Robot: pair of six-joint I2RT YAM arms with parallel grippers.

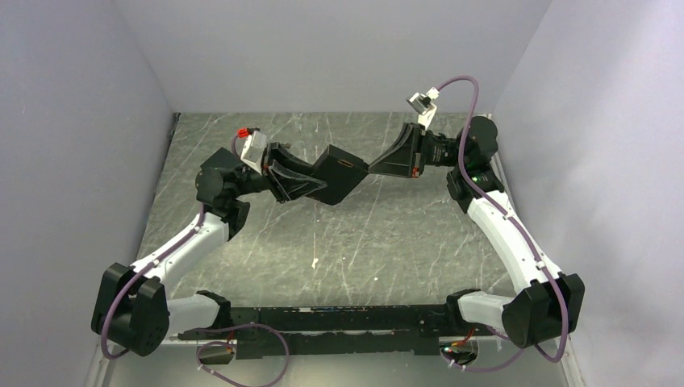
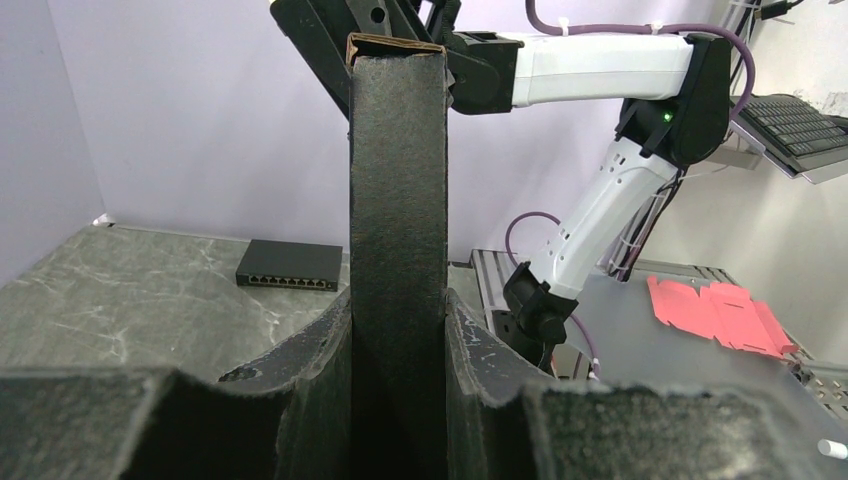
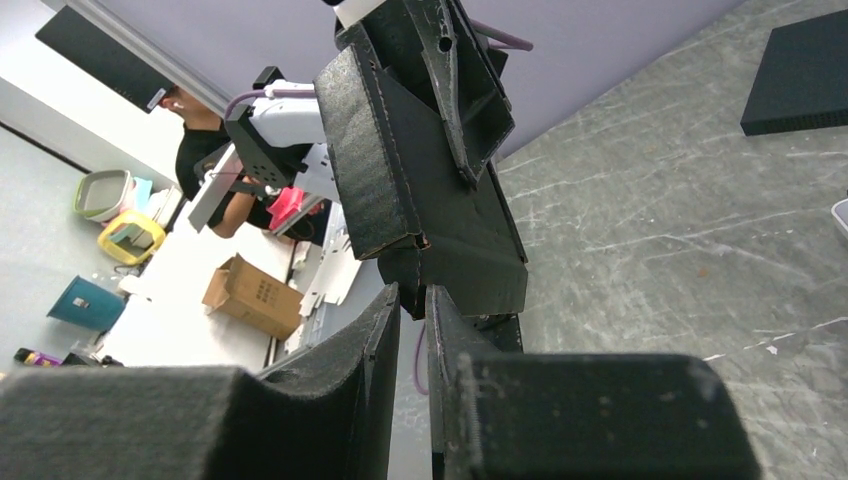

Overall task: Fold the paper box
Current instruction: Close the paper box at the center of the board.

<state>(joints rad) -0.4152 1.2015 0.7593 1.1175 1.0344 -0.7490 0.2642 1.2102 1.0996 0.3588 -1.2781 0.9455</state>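
Note:
The paper box (image 1: 342, 172), matte black creased cardboard, is partly folded and held in the air above the far middle of the table, between both grippers. My left gripper (image 1: 310, 186) is shut on its left side. In the left wrist view a narrow box panel (image 2: 398, 180) stands upright, clamped between the fingers (image 2: 300, 370) of the gripper (image 2: 398, 315). My right gripper (image 1: 377, 168) is shut on the box's right corner. In the right wrist view its tips (image 3: 412, 298) pinch the lower edge of the box (image 3: 440, 210), whose flaps fold away above.
A marbled grey table (image 1: 403, 234) lies between lilac walls. A white scrap (image 1: 314, 262) lies mid-table. A black slab (image 3: 800, 70) lies on the table to the left. A black port-lined case (image 2: 290, 265) and pink die-cut sheets (image 2: 715, 310) lie beyond.

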